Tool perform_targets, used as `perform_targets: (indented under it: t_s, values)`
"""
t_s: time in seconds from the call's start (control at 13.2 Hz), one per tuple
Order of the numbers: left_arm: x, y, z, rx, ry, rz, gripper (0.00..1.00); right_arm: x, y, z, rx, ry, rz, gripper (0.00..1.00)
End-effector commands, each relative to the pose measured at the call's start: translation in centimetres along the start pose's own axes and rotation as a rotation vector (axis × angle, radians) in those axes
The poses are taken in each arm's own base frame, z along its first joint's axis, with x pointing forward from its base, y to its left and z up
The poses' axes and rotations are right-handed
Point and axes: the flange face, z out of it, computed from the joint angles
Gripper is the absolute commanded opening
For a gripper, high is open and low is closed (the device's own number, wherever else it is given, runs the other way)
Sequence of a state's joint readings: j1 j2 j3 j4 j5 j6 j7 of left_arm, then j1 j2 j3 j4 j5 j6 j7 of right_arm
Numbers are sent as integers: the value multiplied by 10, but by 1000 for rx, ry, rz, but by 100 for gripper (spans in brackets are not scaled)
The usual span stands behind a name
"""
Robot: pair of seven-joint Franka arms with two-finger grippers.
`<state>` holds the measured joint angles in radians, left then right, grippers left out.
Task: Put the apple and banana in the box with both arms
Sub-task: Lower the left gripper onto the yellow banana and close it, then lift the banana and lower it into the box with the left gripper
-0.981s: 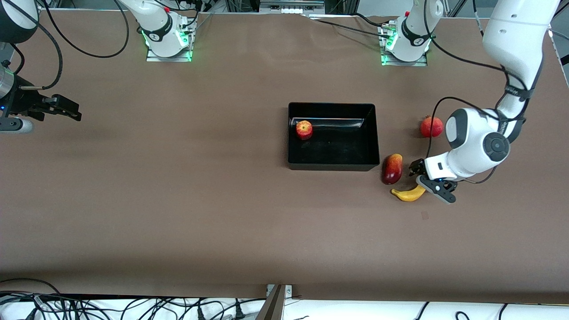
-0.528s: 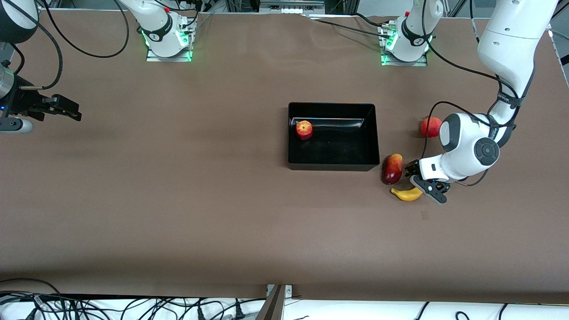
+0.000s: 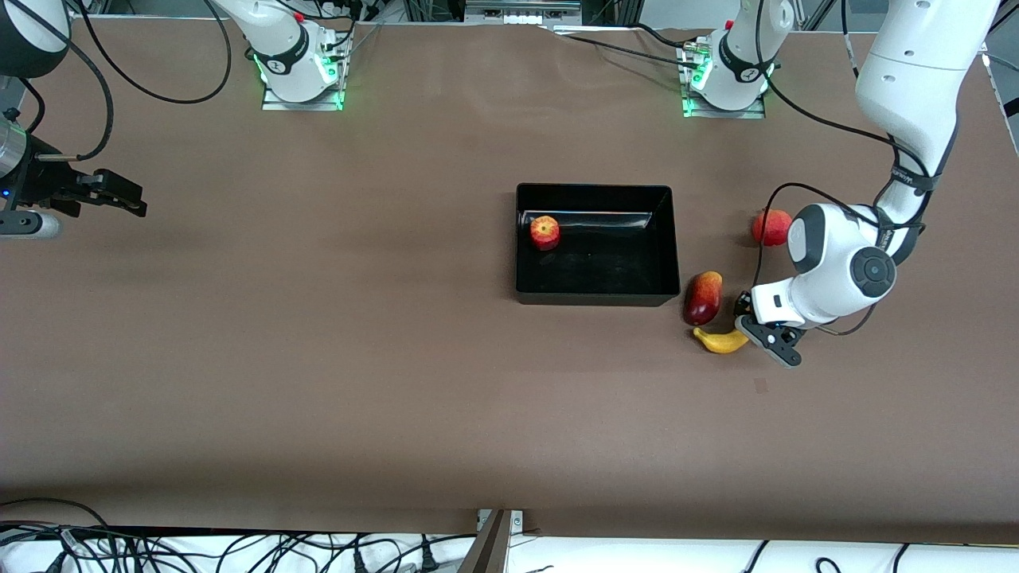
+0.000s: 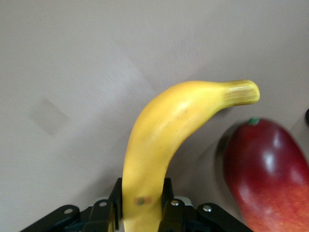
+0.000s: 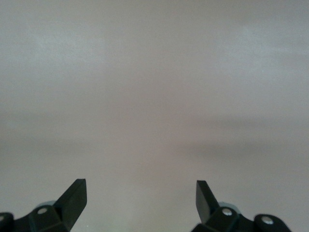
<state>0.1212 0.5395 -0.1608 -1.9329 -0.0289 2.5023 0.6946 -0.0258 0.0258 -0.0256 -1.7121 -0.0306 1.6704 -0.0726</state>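
Since 1 second ago the left gripper (image 3: 751, 328) has shifted toward the box (image 3: 595, 298) with the banana (image 3: 719, 341), whose free tip now lies closer to the mango-like fruit (image 3: 703, 297). Going across the front view, the right gripper (image 3: 127, 199) waits over bare brown table (image 3: 318, 358) at the right arm's end, its arm cut off by the frame edge; the right wrist view shows its 2 fingers (image 5: 72, 195) spread wide with only table between them. Next comes the black box, with the apple (image 3: 544, 231) resting inside, in the corner farthest from the front camera toward the right arm's end. Just beside the box's corner lies the mango-like fruit, and the banana lies nearer the front camera than it, close to it; whether the 2 touch cannot be told. The left wrist view shows the left gripper (image 4: 142, 200) clamped on the banana (image 4: 164, 130) near one end, that end hidden between the fingers. A pomegranate (image 3: 771, 227) sits farther back, partly hidden by the left arm's white elbow (image 3: 836, 259).
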Motion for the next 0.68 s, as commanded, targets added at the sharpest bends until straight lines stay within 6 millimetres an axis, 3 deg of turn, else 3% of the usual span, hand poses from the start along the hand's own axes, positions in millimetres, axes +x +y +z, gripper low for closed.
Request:
perform_targets:
  t_s: [0.0,0.15,0.3,0.45,0.6]
  values:
    - [20,26,-94,25,25,26,0,2,-1,-6,-12,10,7,100]
    - [45,76,-141,24,38,-23,0,1,0,-5,-12,7,8,100]
    - [66,140,-163,7,0,-135,0,2,0,-4,-5,6,12,100]
    - [81,206,-159,-5,-41,-233,0,2,4,-3,-5,4,18,100]
    - [83,255,-128,-13,-81,-272,0,2,7,-3,0,7,24,100]
